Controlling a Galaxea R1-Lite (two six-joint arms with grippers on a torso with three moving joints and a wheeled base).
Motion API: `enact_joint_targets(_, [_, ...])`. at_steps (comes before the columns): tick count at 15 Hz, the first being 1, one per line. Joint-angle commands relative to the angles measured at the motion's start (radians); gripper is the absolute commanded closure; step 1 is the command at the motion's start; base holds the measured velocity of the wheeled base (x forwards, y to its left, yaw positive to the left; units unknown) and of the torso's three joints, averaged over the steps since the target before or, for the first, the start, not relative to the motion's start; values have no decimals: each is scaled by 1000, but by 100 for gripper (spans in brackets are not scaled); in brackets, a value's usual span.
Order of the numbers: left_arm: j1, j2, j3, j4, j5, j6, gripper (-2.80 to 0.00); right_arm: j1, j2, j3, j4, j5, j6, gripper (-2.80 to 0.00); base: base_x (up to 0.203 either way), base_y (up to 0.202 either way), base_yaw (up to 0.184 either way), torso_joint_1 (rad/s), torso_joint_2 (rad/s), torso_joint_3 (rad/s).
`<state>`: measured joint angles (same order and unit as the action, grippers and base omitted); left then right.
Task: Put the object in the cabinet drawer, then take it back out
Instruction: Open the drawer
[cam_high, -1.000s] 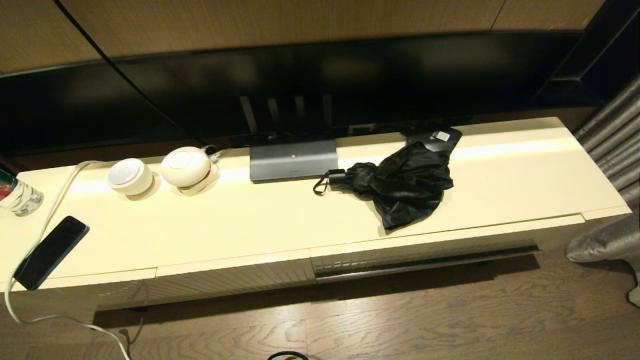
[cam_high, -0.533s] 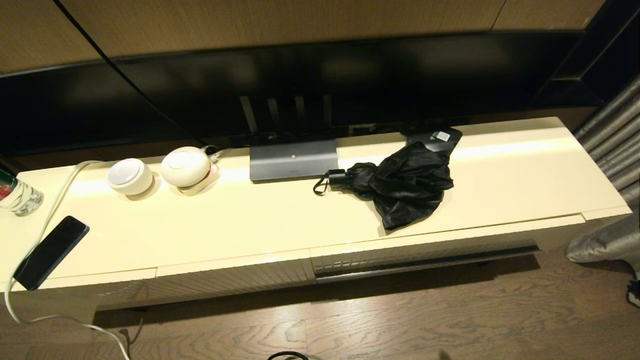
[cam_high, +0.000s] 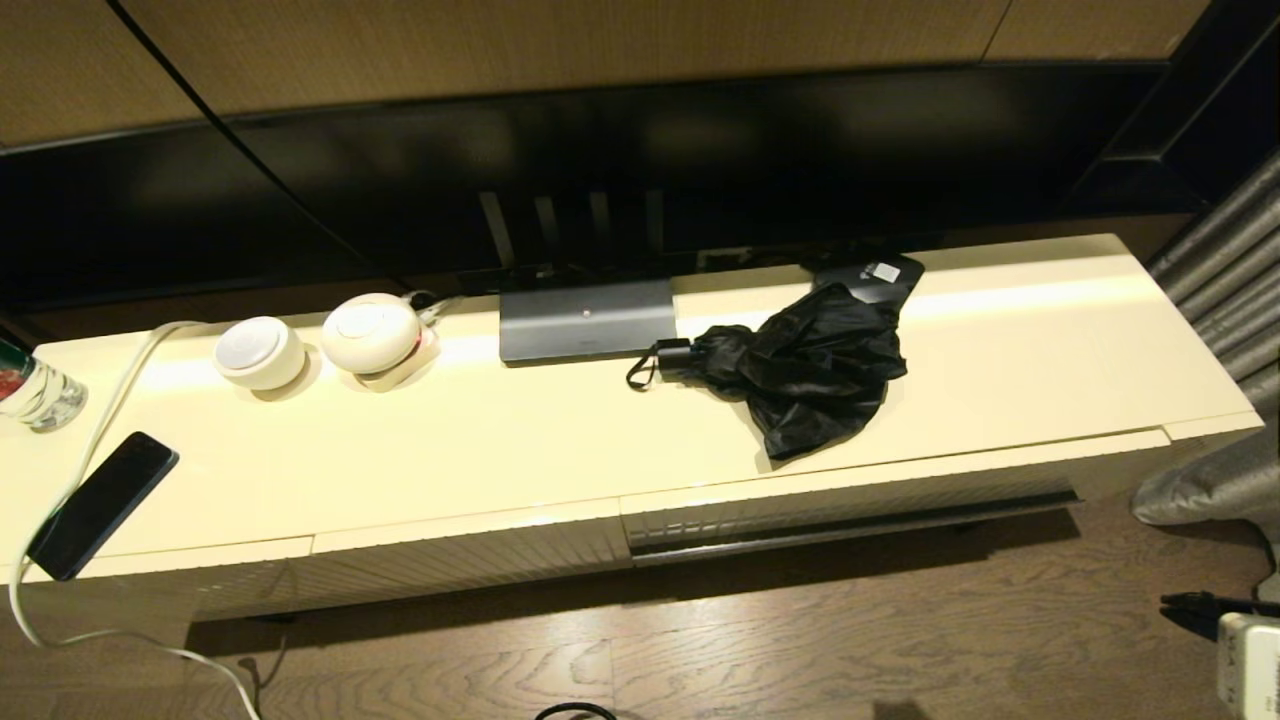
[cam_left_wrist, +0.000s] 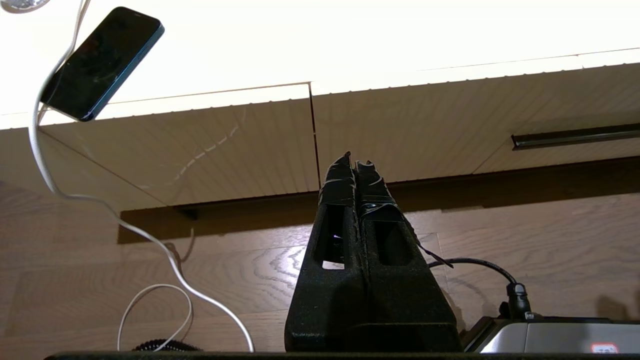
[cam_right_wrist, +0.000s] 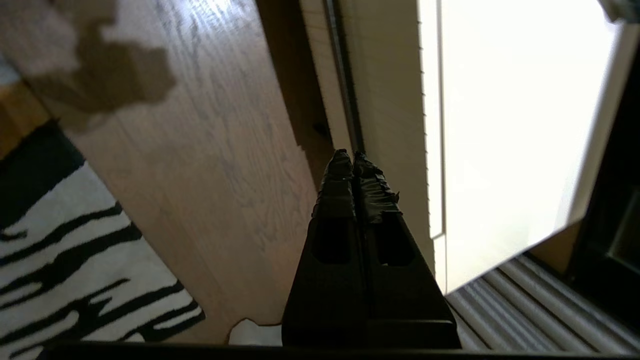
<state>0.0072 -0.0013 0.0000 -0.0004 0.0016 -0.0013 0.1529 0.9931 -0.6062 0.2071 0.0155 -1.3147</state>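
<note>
While the umbrella (cam_high: 800, 365) lay untouched on the table (cam_high: 420, 450), the right gripper (cam_right_wrist: 353, 159), pinched empty, approached the closed drawer (cam_high: 850, 505); opening came next.

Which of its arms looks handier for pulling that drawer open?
Probably the right. The right gripper, shut, points at the drawer's dark strip, while the left gripper faces the narrower panels further left.

Right claw (cam_right_wrist: 353, 159) closed and empty, left claw (cam_left_wrist: 354, 162) closed, parked low
</note>
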Motion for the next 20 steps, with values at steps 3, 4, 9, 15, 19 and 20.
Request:
enact_joint_targets(3, [0,1,3,-1,0,0,0,104,231,63,-224,-55,5,0,0,0,0,0,0,0])
enact_joint_targets(4, [0,1,3,-1,0,0,0,116,274,76,-287,-59,14,0,0,0,0,0,0,0])
enact_joint_targets(9, [0,1,3,-1,0,0,0,178,477,92,-507,-63,133,0,0,0,0,0,0,0])
enact_joint_targets(15, [0,1,3,-1,0,0,0,237,585,233,-775,-62,196,0,0,0,0,0,0,0])
enact_joint_targets(19, [0,1,3,-1,0,0,0,241,639,247,-881,-60,239,0,0,0,0,0,0,0])
enact_joint_targets(20, [0,1,3,0,0,0,0,241,646,251,-914,-59,238,0,0,0,0,0,0,0])
